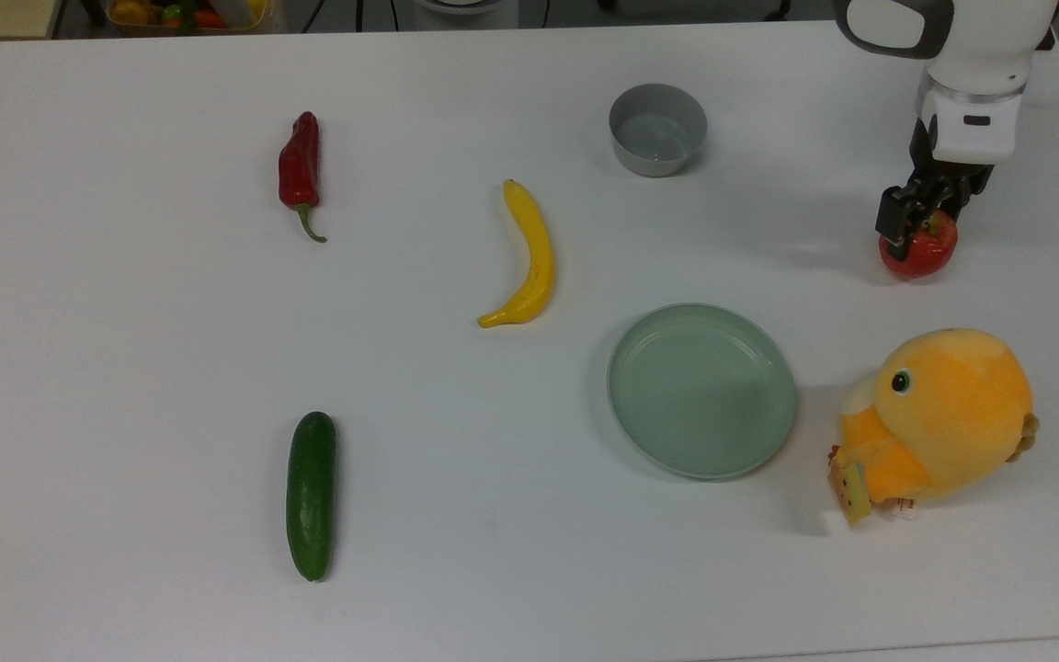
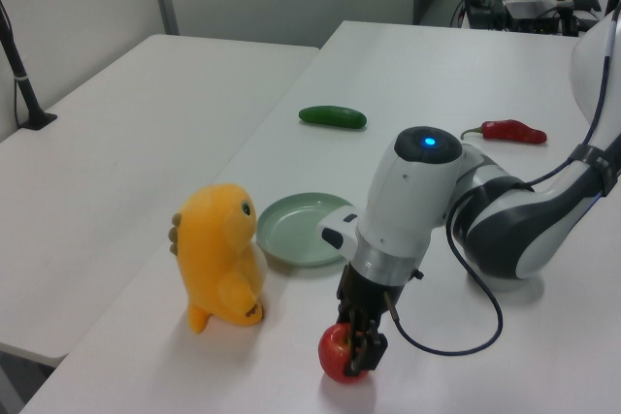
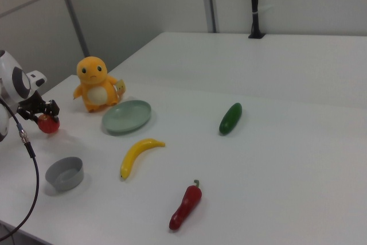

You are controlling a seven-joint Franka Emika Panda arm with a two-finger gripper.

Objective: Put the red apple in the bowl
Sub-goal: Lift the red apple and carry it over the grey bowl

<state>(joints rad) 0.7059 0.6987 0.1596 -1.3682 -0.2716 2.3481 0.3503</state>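
Observation:
The red apple (image 1: 921, 258) is at the table's far right in the top view, between the dark fingers of my gripper (image 1: 922, 226), which comes down on it from above and is closing on it. In the left view the fingers are around the apple (image 2: 333, 357) at the near table edge, with the gripper (image 2: 355, 341) under the white wrist. The grey bowl (image 1: 640, 162) stands empty to the top view's left of the apple, well apart from it. The right view shows the apple (image 3: 50, 124) at the gripper (image 3: 41, 113), with the bowl (image 3: 64, 181) nearer the camera.
A pale green plate (image 1: 623, 368) lies between bowl and orange plush toy (image 1: 948, 414), which sits close to the apple. A banana (image 1: 531, 257), a red chili (image 1: 298, 170) and a cucumber (image 1: 311, 495) lie further to the top view's left. The table edge runs just beyond the apple.

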